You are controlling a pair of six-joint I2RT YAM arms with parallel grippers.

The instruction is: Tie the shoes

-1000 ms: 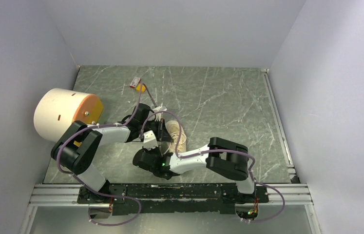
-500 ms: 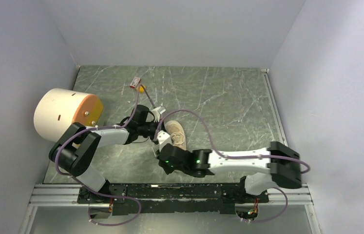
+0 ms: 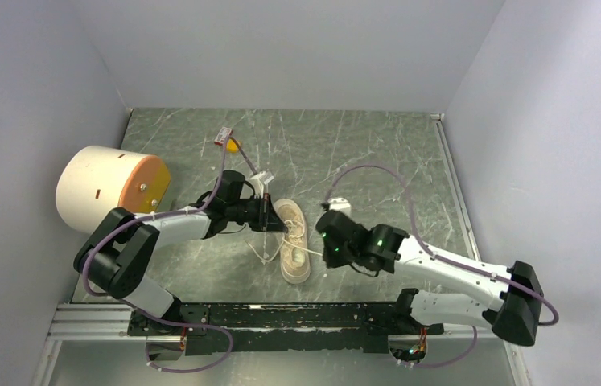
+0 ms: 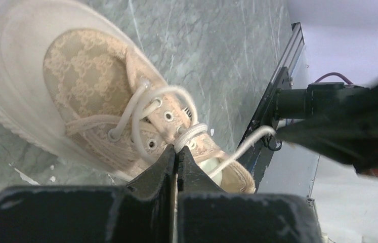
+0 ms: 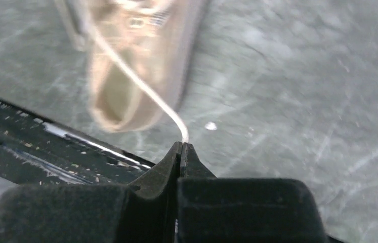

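sneaker [image 3: 294,243] near front rail [image 3: 321,315], bare table [image 3: 377,161] beyond

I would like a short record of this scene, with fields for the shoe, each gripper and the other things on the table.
sneaker: on the table, between the two grippers, no bow seen
left gripper: shut on a lace near the eyelets
right gripper: shut on a lace end that runs from the sneaker
other: cylinder at the far left

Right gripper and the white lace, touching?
Touching. The right wrist view shows the white lace running from the sneaker straight into the fingertips of the right gripper, which are shut and pinch its end.
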